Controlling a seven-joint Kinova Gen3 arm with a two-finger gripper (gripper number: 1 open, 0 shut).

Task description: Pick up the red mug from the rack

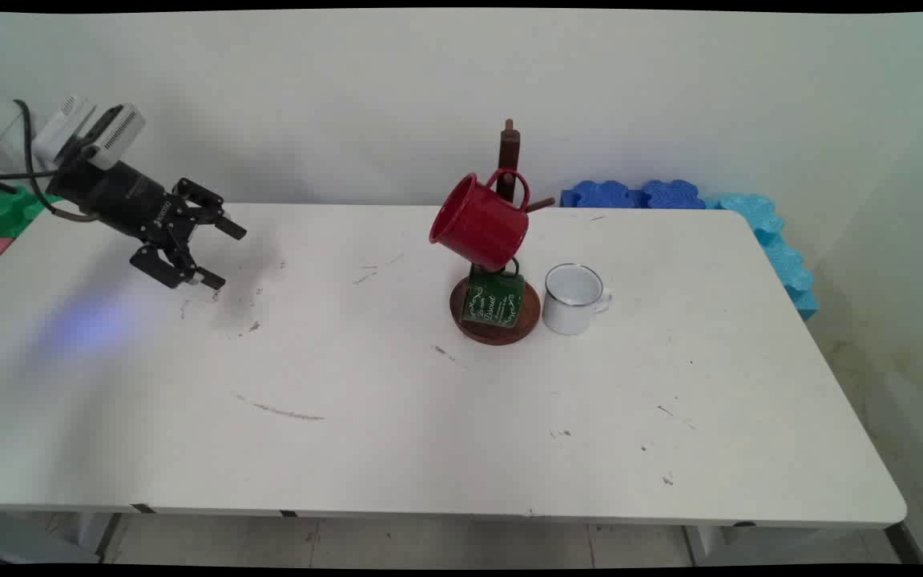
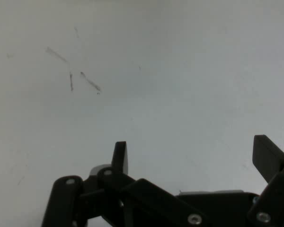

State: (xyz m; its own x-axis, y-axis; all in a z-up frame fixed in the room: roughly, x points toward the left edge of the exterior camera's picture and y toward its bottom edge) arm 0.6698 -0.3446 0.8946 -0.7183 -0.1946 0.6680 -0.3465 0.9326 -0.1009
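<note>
Scuffed white table (image 1: 429, 417) in the near field, bare beneath the claw (image 1: 221, 255) at far left, fingers (image 2: 120, 156) spread wide, holding and touching nothing. Well apart at right: white mug (image 1: 574, 298) just beside wooden mug stand (image 1: 501, 240) bearing red mug (image 1: 479, 220) and green mug (image 1: 493, 298). Probable hazard: hanging mugs knocked off by any careless sweep rightward.

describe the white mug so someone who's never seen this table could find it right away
Start at the wooden mug stand near the middle of the white table, where a red mug hangs high and a green mug hangs low over the base. The white mug stands just right of that base, upright on the table. It alone is not on the stand.
</note>
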